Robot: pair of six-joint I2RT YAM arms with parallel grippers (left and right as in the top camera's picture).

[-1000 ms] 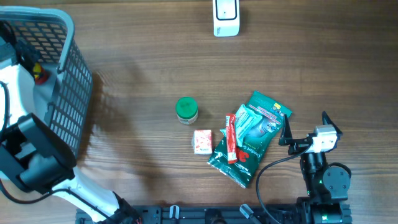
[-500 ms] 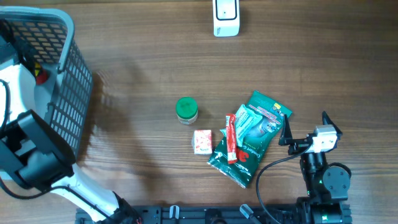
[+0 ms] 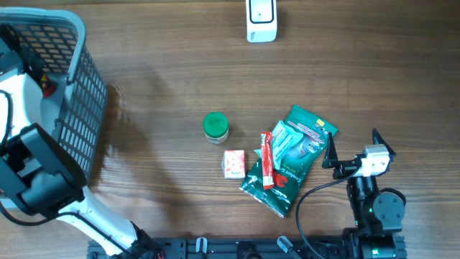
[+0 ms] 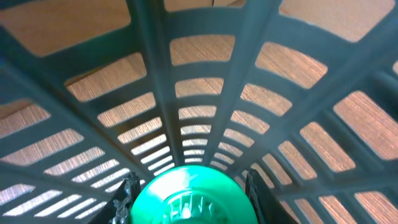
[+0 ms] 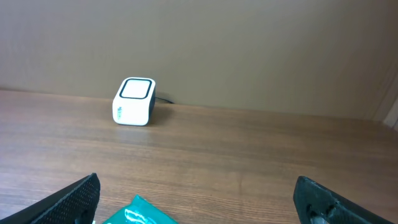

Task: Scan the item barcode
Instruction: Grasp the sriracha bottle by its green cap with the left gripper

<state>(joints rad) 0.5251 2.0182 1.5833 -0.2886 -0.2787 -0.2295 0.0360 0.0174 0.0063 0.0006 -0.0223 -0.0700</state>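
Pinching green-lidded item (image 4: 186,198) inside upper-left basket (image 3: 80,86) with left end effector (image 4: 189,186), probably for scanner (image 3: 261,20); idling right end effector (image 5: 196,186) wide open, empty.

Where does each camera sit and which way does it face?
Overhead: above the table, looking straight down; left arm at the basket, right arm bottom right.
Left wrist: inside the basket, facing its mesh wall; left gripper shut on a green lid.
Right wrist: low over the table, facing the scanner; open right gripper at the bottom corners.
Shared: scanner, in overhead and right wrist.
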